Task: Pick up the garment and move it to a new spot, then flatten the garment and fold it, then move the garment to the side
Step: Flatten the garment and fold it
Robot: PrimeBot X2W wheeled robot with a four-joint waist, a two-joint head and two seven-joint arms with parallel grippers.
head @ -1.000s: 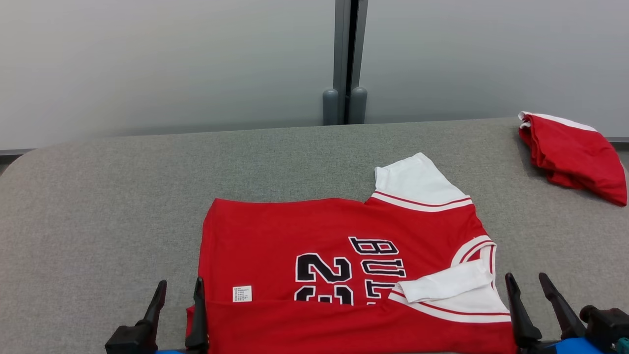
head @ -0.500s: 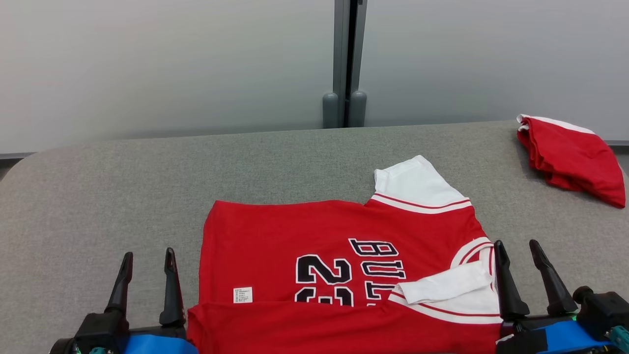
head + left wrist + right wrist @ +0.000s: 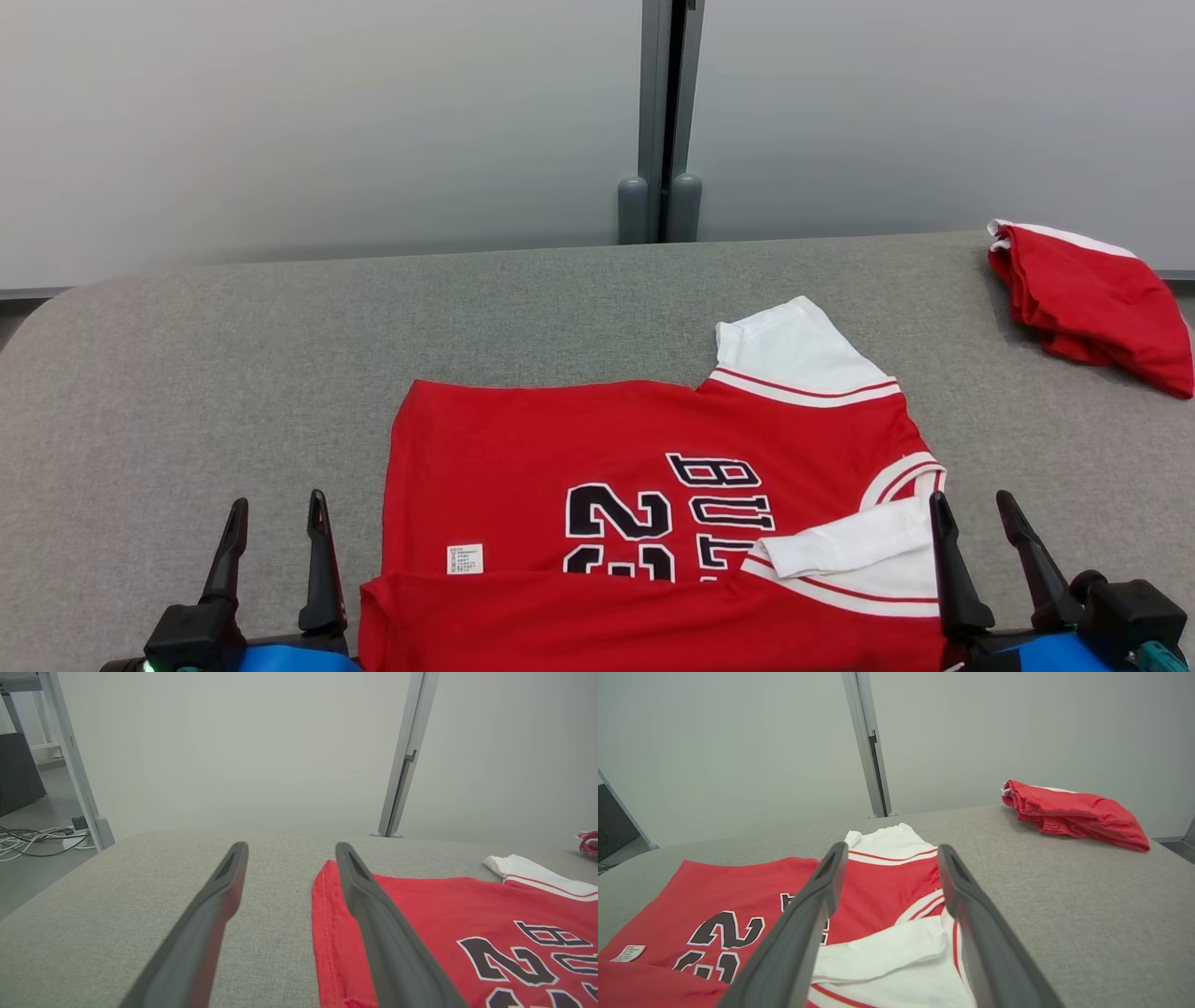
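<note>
Two claws spread wide, nothing gripped: left claw (image 3: 278, 501) beside shirt (image 3: 644, 439) hem, right claw (image 3: 969, 499) at collar end. Shirt laid flat on table (image 3: 187, 373), near strip already folded over. Folding reckoned underway; far edge prob to be pinched next.

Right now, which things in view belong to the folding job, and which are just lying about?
Job: red jersey, near edge folded over; left end effector and right end effector, open, flanking it.
Lying about: bundled red garment, far right of grey table.

Head view high, looking down, wrist views low, facing forward, all sharing the jersey (image 3: 560, 439)
</note>
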